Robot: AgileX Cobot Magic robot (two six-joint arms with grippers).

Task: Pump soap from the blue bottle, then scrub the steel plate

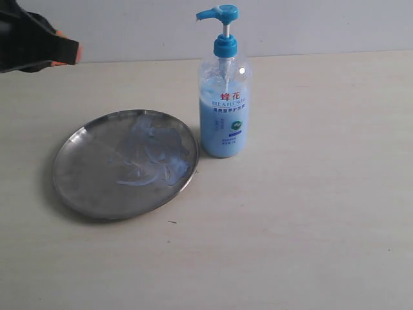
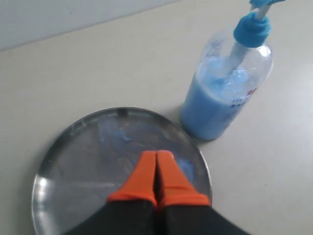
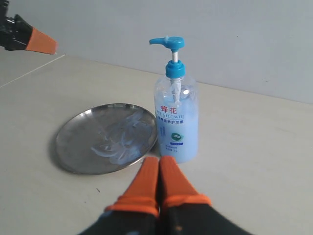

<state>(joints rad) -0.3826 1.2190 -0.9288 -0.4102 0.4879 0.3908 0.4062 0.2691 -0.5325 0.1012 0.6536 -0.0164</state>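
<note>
The blue bottle (image 1: 224, 97) stands upright on the table just right of the steel plate (image 1: 84, 174), nearly touching its rim. Pale blue soap (image 1: 151, 158) is smeared in swirls over the plate's right half. My left gripper (image 1: 71, 51) hangs high at the upper left, well away from the plate, its orange fingers pressed together and empty. In the left wrist view that gripper (image 2: 156, 155) looks down over the plate (image 2: 63, 176) and the bottle (image 2: 220, 93). My right gripper (image 3: 159, 160), out of the exterior view, is shut and empty, short of the bottle (image 3: 176, 117) and plate (image 3: 78, 147).
The pale tabletop (image 1: 310, 226) stretches on all sides of the plate and bottle, with a grey wall (image 1: 322, 26) at the back. A small dark speck (image 1: 171, 222) lies on the table near the plate's front rim.
</note>
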